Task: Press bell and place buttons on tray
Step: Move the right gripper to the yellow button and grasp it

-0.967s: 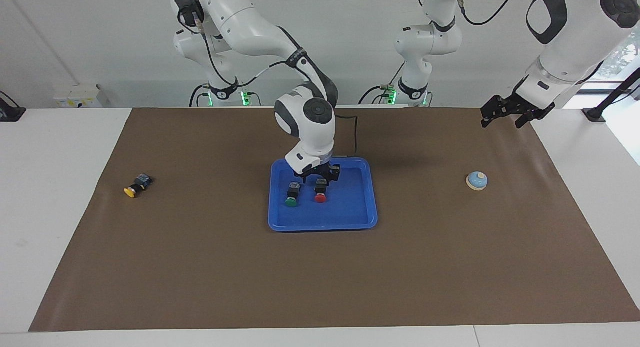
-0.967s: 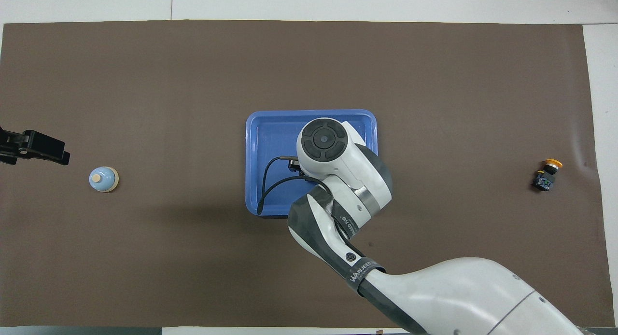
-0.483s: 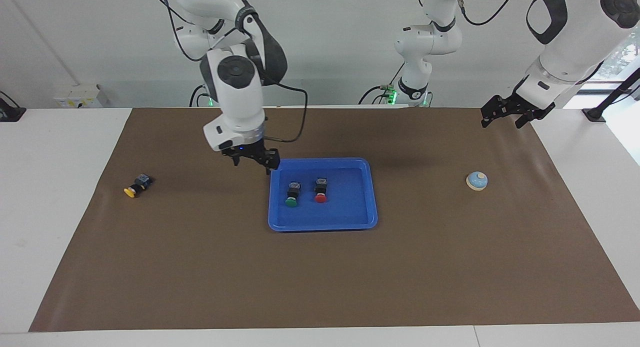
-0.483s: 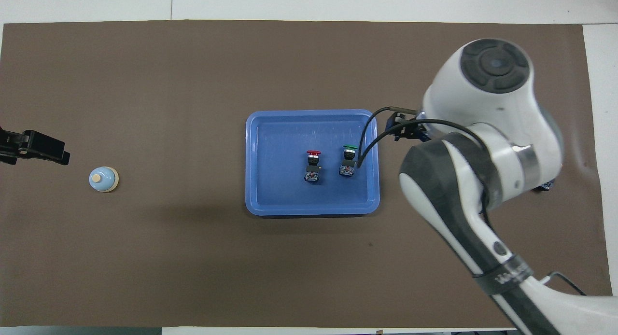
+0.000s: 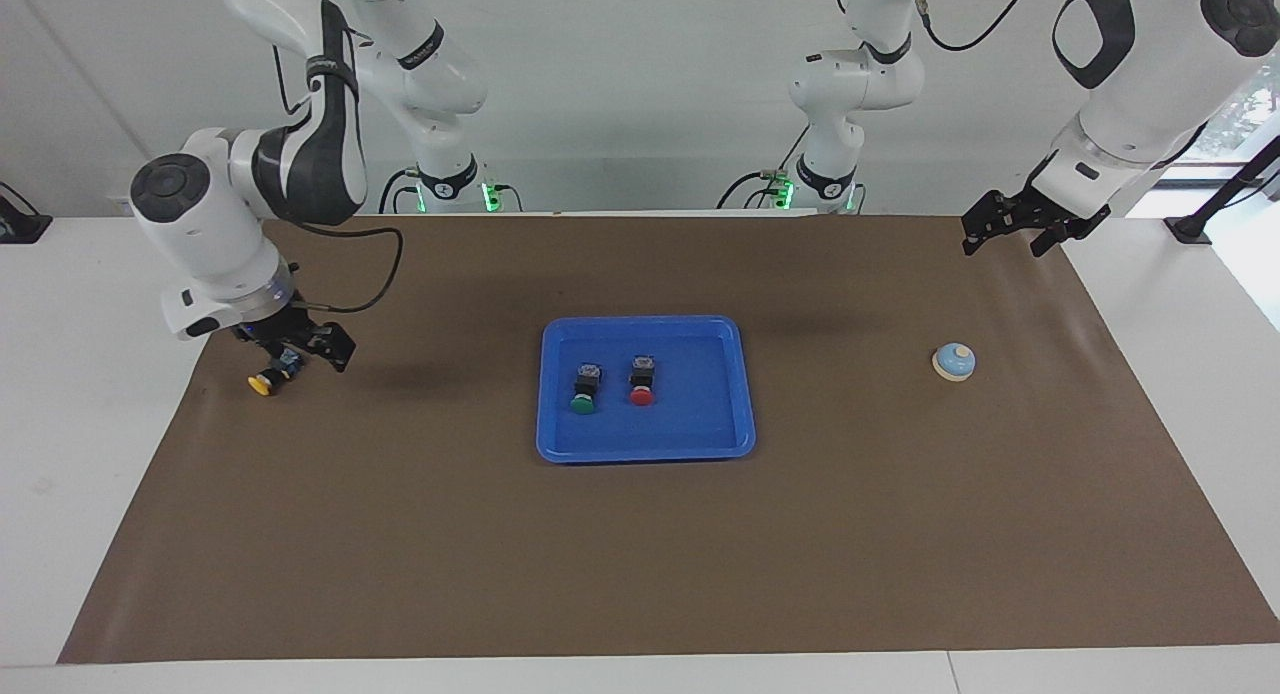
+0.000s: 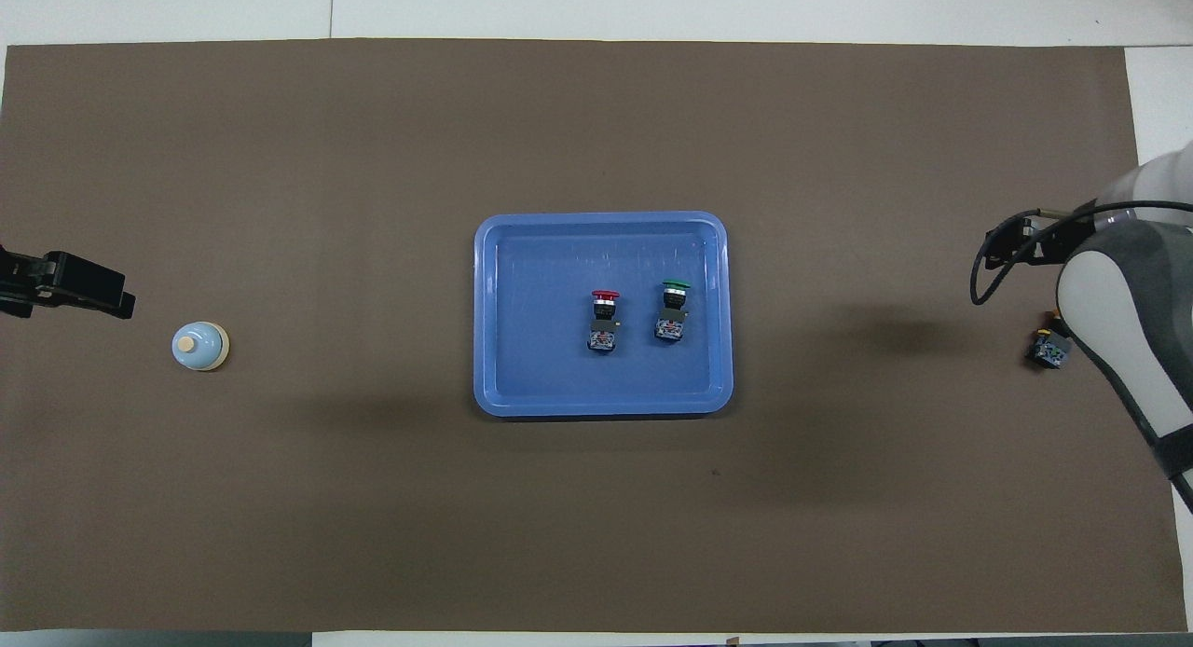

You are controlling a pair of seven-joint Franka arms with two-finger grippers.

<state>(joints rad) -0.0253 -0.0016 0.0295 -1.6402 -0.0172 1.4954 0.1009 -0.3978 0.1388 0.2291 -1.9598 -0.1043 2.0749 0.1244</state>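
Your right gripper (image 5: 296, 348) hangs over the yellow button (image 5: 272, 370) at the right arm's end of the table, its finger spread unclear; green button (image 5: 585, 388) and red button (image 5: 641, 381) lie in the tray (image 5: 648, 444); your left gripper (image 5: 1020, 224), fingers spread, waits near the bell (image 5: 954, 361)

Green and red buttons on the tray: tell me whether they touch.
Apart. The overhead view shows bare blue tray floor between the green button and the red button.
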